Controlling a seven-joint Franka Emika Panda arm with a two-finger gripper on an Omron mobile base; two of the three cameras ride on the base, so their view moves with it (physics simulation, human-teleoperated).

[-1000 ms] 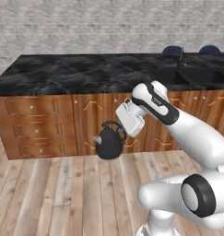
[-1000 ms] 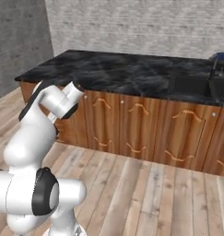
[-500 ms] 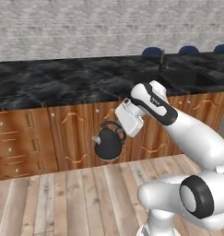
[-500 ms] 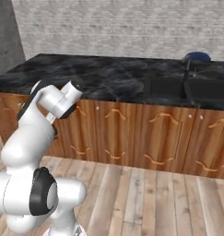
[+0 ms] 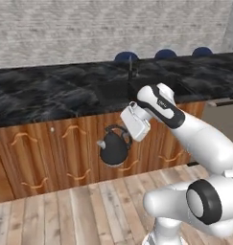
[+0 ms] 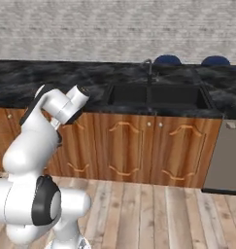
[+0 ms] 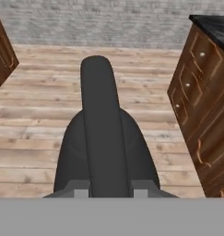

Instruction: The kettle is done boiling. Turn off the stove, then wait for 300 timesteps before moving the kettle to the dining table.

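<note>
The dining table (image 5: 51, 98), black marble over wooden panels, stretches across the far side with a sink (image 6: 156, 95) set in it. The kettle (image 5: 113, 149) hangs in the air in front of its cabinets, below top height. The gripper (image 5: 129, 136) is clamped tight on its arched handle. Raised too little, the kettle could strike the table's edge
</note>
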